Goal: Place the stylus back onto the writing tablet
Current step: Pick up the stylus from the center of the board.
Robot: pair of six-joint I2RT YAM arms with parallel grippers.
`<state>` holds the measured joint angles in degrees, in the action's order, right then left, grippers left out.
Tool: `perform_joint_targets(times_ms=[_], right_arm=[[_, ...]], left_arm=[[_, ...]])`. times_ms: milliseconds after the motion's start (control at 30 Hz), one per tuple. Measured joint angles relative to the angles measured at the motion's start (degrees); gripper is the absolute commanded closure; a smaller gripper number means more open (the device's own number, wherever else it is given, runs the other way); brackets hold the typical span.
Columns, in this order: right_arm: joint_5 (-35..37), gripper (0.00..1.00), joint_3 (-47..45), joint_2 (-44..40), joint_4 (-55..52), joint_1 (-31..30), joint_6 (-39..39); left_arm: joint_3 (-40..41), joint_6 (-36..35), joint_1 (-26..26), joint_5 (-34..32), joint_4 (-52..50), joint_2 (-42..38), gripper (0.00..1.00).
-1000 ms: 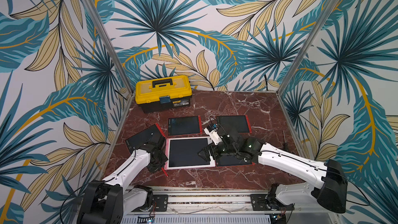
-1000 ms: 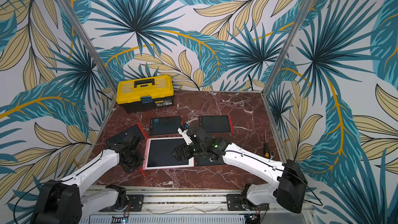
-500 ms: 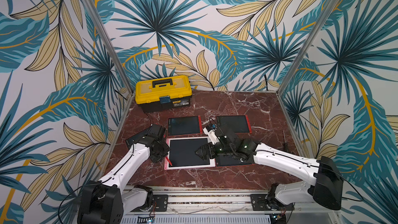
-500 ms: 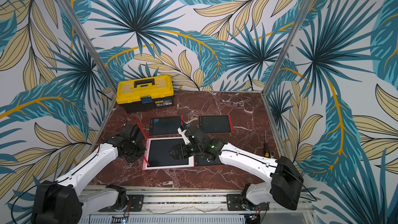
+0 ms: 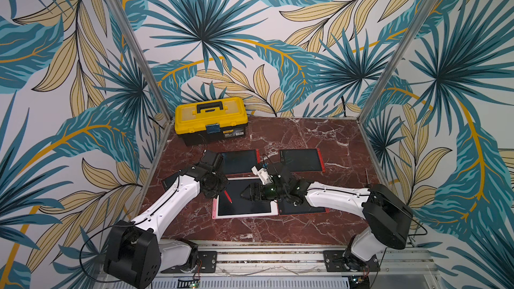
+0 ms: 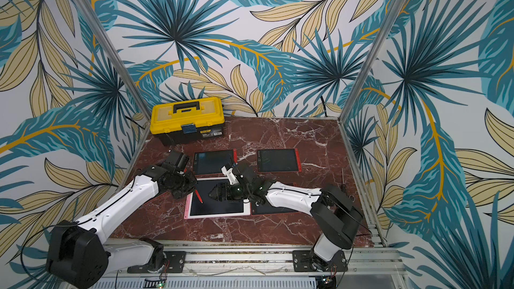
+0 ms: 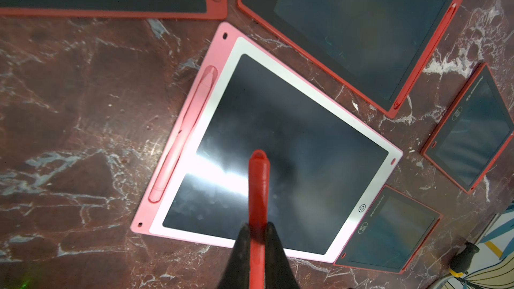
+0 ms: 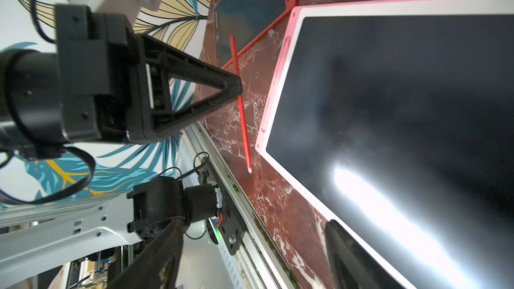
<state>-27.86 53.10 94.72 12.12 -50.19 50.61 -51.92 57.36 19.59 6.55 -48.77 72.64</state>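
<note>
Our left tool grips the red stylus above the pink writing tablet. Our right tool hovers over that tablet, jaws apart and empty.

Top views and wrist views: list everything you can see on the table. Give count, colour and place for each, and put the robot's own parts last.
toolbox: one, yellow lid on a black base, back left corner of the table.
large tablet: one, pink and white frame with a dark screen, front centre.
red tablets: four, red frames with dark screens, two behind the large tablet and one on either side of it.
stylus: one, red, held above the large tablet's screen.
thin tool: one, black and yellow handle, beside the right wall.
table: one, red-brown marble pattern.
left gripper: one, black, shut on the stylus.
right gripper: one, black, open, over the large tablet.
</note>
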Motion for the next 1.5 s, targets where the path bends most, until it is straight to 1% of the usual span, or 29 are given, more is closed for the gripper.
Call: perform_joint_targets(times_ms=[233, 400, 600, 867, 1100, 1500], right_arm=[[-4.4, 0.38, 0.1, 7.1, 10.4, 1.0, 4.7], [-6.2, 0.44, 0.9, 11.1, 14.7, 1.0, 6.8], [-7.7, 0.49, 1.7, 14.0, 19.7, 1.0, 9.4], [-8.7, 0.56, 3.0, 16.3, 23.4, 1.0, 11.3], [-9.1, 0.68, 3.7, 18.1, 24.1, 1.0, 12.4], [-9.5, 0.81, 4.6, 19.9, 25.6, 1.0, 13.3]], left_arm=[[0.0, 1.0, 1.4, 0.9, 1.4, 0.7, 0.88], [0.0, 1.2, 1.7, 1.4, 2.0, 0.7, 0.88], [0.0, 1.2, 1.8, 1.5, 2.3, 0.7, 0.88], [0.0, 1.6, 1.8, 1.7, 2.7, 0.7, 0.88], [0.0, 1.6, 1.8, 1.9, 2.8, 1.0, 0.88], [-1.3, 1.6, 1.9, 2.3, 3.2, 1.4, 0.88]])
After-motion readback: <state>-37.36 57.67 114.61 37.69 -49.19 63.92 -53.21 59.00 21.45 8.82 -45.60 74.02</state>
